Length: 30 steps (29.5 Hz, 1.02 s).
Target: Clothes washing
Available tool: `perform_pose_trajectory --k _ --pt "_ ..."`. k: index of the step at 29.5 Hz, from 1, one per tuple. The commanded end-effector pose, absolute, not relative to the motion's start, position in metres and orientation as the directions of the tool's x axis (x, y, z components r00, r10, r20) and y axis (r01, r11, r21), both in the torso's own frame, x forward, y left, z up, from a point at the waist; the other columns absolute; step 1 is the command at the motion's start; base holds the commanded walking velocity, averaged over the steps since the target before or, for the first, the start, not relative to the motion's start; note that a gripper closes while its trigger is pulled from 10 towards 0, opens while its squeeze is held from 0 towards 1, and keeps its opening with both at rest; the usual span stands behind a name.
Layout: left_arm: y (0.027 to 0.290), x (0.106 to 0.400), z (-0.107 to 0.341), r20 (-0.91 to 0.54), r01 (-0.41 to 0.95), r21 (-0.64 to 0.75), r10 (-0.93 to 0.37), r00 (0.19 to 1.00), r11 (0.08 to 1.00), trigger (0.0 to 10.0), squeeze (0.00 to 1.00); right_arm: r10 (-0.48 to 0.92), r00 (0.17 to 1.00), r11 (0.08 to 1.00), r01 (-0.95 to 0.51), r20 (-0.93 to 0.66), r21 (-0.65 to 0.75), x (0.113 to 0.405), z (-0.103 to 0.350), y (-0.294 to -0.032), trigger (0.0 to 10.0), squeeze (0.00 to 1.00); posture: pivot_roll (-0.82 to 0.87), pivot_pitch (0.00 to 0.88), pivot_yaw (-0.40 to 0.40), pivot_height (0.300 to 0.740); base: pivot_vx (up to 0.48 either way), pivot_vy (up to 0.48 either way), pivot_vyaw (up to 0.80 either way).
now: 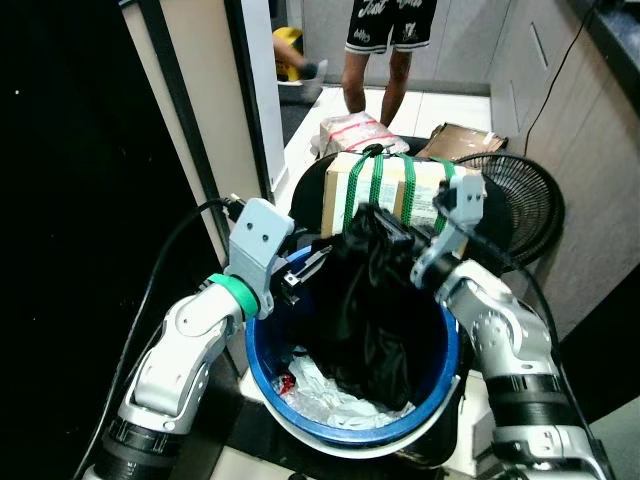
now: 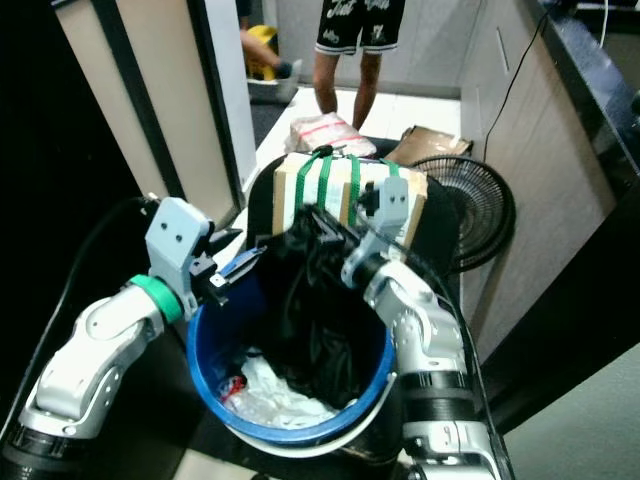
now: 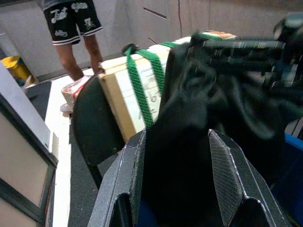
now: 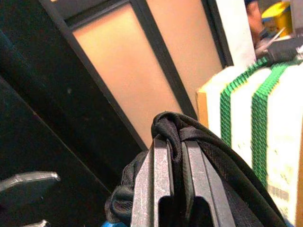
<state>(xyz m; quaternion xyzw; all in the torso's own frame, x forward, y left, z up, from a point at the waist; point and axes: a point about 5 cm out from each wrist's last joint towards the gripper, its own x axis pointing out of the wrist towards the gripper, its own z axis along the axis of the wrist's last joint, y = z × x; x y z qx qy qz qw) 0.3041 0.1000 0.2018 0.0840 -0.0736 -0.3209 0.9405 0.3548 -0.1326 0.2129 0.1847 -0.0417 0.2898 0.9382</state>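
A black garment (image 1: 365, 310) hangs up out of a blue laundry basket (image 1: 268, 375), lifted at its top by my right gripper (image 1: 372, 222), whose fingers (image 4: 154, 184) are shut on a bunched fold of the cloth (image 4: 177, 130). My left gripper (image 1: 305, 268) stands open at the basket's left rim, its two fingers (image 3: 227, 175) just short of the garment's hanging cloth (image 3: 184, 156) without pinching it. White laundry (image 1: 335, 400) lies in the bottom of the basket.
A cardboard box bound with green straps (image 1: 385, 185) sits just behind the basket on a black chair. A black floor fan (image 1: 525, 200) stands at the right. A person's legs (image 1: 375, 70) are further back. A dark-framed panel (image 1: 190, 130) rises at the left.
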Motion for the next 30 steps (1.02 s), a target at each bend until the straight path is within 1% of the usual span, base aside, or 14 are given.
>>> perform_pose_trajectory --k 1,3,6,7,8,9,10,11,15,16,19,20,21,30 --pt "0.107 0.304 0.201 0.096 0.558 0.208 -0.585 0.806 0.803 10.0 0.0 0.483 0.815 0.742 -0.575 0.319 0.344 0.357 0.242 -0.136 0.0 0.0 0.03 0.006 0.069 0.74 0.0 0.0 0.0" --pt "0.107 0.304 0.201 0.096 0.558 0.208 -0.585 0.806 0.803 10.0 0.0 0.483 0.815 0.742 -0.575 0.319 0.344 0.357 0.242 -0.136 0.0 0.0 0.03 0.006 0.069 0.74 0.0 0.0 0.0" --pt "0.11 0.304 0.202 0.109 0.534 0.205 -0.561 0.82 0.82 10.0 0.0 0.364 0.814 0.758 -0.541 0.452 0.363 0.362 0.275 -0.149 0.0 0.0 0.04 0.0 0.051 0.74 0.0 0.0 0.0" --pt "0.113 0.304 0.204 0.124 0.511 0.2 -0.539 0.833 0.836 10.0 0.0 0.197 0.793 0.776 -0.485 0.576 0.403 0.363 0.307 -0.169 0.0 0.0 0.04 0.0 0.048 0.74 0.0 0.0 0.0" --pt "0.113 0.304 0.204 0.124 0.511 0.2 -0.539 0.833 0.836 10.0 0.0 0.197 0.793 0.776 -0.485 0.576 0.403 0.363 0.307 -0.169 0.0 0.0 0.04 0.0 0.048 0.74 0.0 0.0 0.0" --pt "0.118 0.304 0.206 0.144 0.482 0.178 -0.507 0.85 0.858 10.0 0.0 0.032 0.753 0.784 -0.427 0.657 0.451 0.36 0.333 -0.191 0.0 0.0 0.03 0.0 0.054 0.74 0.0 0.0 0.0" --pt "0.118 0.304 0.206 0.144 0.482 0.178 -0.507 0.85 0.858 10.0 0.0 0.032 0.753 0.784 -0.427 0.657 0.451 0.36 0.333 -0.191 0.0 0.0 0.03 0.0 0.054 0.74 0.0 0.0 0.0" --pt "0.125 0.305 0.21 0.176 0.437 0.138 -0.457 0.872 0.889 10.0 0.0 -0.089 0.715 0.792 -0.372 0.694 0.485 0.355 0.348 -0.208 0.0 0.0 0.03 0.0 0.054 0.74 0.0 0.0 0.0" --pt "0.134 0.308 0.215 0.214 0.37 0.077 -0.378 0.901 0.926 10.0 0.0 -0.144 0.702 0.813 -0.318 0.698 0.487 0.35 0.353 -0.219 0.0 0.0 0.02 0.0 0.06 0.74 0.0 0.0 0.0" --pt "0.144 0.311 0.222 0.255 0.297 0.022 -0.292 0.922 0.955 10.0 0.0 -0.127 0.737 0.853 -0.26 0.664 0.452 0.349 0.342 -0.219 0.0 0.0 0.02 0.0 0.066 0.74 0.0 0.0 0.0" --pt "0.149 0.313 0.227 0.272 0.259 -0.003 -0.249 0.93 0.966 10.0 0.0 -0.092 0.784 0.876 -0.23 0.614 0.425 0.35 0.326 -0.213 0.0 0.0 0.02 0.0 0.072 0.74 0.0 0.0 0.0" --pt "0.15 0.314 0.229 0.277 0.244 -0.007 -0.233 0.932 0.97 10.0 0.0 -0.069 0.824 0.892 -0.202 0.562 0.405 0.35 0.309 -0.207 9.5 0.0 0.02 0.0 0.076 0.74 0.0 0.0 0.0" --pt "0.149 0.314 0.229 0.271 0.244 -0.001 -0.234 0.934 0.97 10.0 0.0 -0.027 0.861 0.889 -0.211 0.507 0.406 0.351 0.291 -0.197 10.0 0.0 0.02 0.0 0.079 0.74 0.0 0.0 0.0" --pt "0.143 0.313 0.232 0.267 0.246 0.052 -0.251 0.93 0.968 10.0 0.0 0.022 0.889 0.902 -0.215 0.458 0.374 0.344 0.26 -0.174 10.0 0.0 0.01 0.0 0.077 0.74 0.0 0.0 -0.09"
